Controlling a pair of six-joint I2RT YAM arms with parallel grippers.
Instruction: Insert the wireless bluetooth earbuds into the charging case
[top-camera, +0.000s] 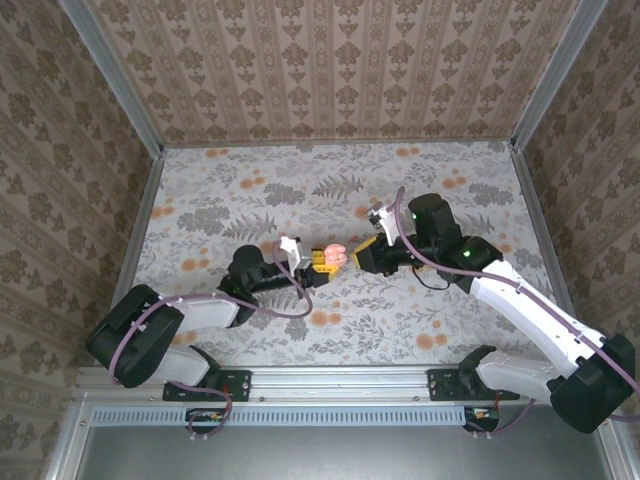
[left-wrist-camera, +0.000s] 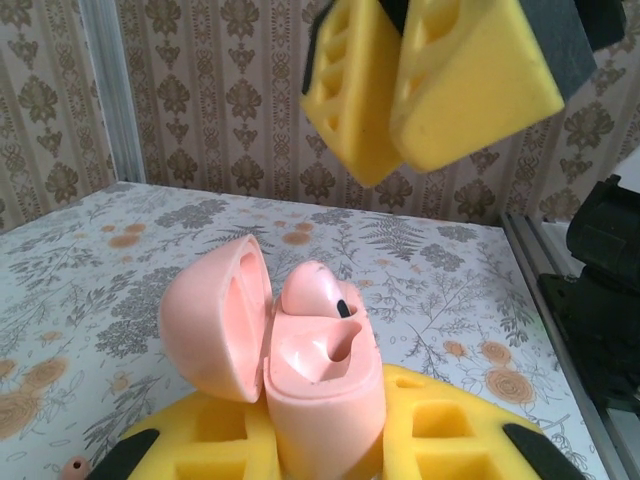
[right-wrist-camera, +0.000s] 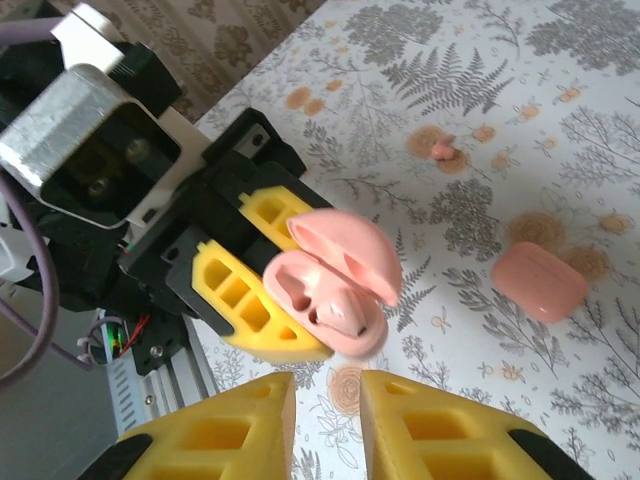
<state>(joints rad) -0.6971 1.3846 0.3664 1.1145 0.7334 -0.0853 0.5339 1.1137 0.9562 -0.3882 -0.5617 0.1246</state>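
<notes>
Charging case (left-wrist-camera: 322, 385) bottom sits hidden inside the left pincer (top-camera: 322, 259).

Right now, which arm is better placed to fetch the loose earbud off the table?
Probably right. The left gripper is shut on the open charging case, so it is occupied. The right gripper is empty, jaws slightly apart, free to reach the loose earbud on the table.

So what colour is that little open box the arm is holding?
Coral pink: the glossy rounded plastic charging case, clearest in the left wrist view.
</notes>
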